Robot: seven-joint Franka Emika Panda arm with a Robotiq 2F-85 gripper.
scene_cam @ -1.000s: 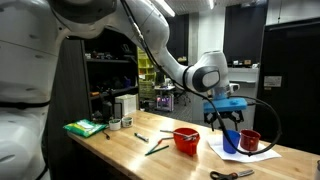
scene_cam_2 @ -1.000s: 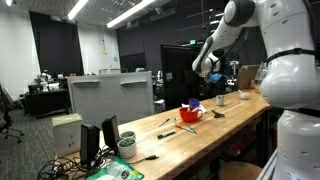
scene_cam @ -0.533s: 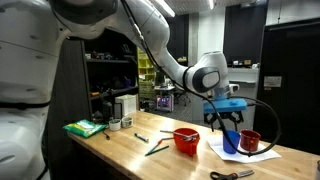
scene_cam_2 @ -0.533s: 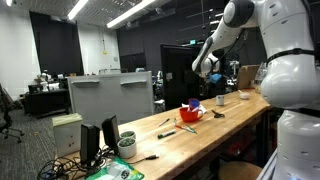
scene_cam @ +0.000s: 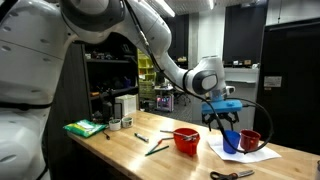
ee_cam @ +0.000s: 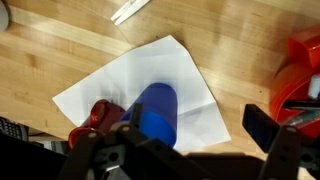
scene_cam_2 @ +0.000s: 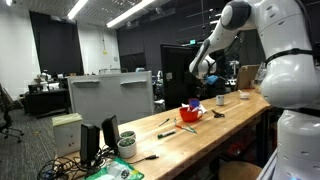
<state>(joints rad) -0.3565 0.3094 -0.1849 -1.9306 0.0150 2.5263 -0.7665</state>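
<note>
red bowl [scene_cam: 186, 140]: it is sitting on the table [scene_cam: 120, 155] just left of where I am hovering. If I am drifting left while lowering, my outer finger could be clipping its rim and shoving it.
blue cylinder [scene_cam: 230, 141]: it is standing on the white sheet, between the bowl and the cup, right under me. It is the thing nearest my fingers. In the wrist view it is lying off-centre between them, so a straight descent could be landing one finger on top of it and tipping it.
white sheet [scene_cam: 258, 154]: it is lying loose on the wood. Any sideways push on the cylinder could be dragging or creasing the paper.
dark red cup [scene_cam: 249, 141]: it is standing just right of the cylinder, on the same sheet. With my fingers spread this wide, the right one could be bumping it.
pincer [scene_cam: 224, 120]: I am keeping it released, fingers fully apart and pointing down, gripping nothing and hanging clear above the cylinder.
arm [scene_cam: 170, 65]: I am reaching in from the upper left, sloping down and to the right, with the wrist bending to aim the pincer at the table.
</note>
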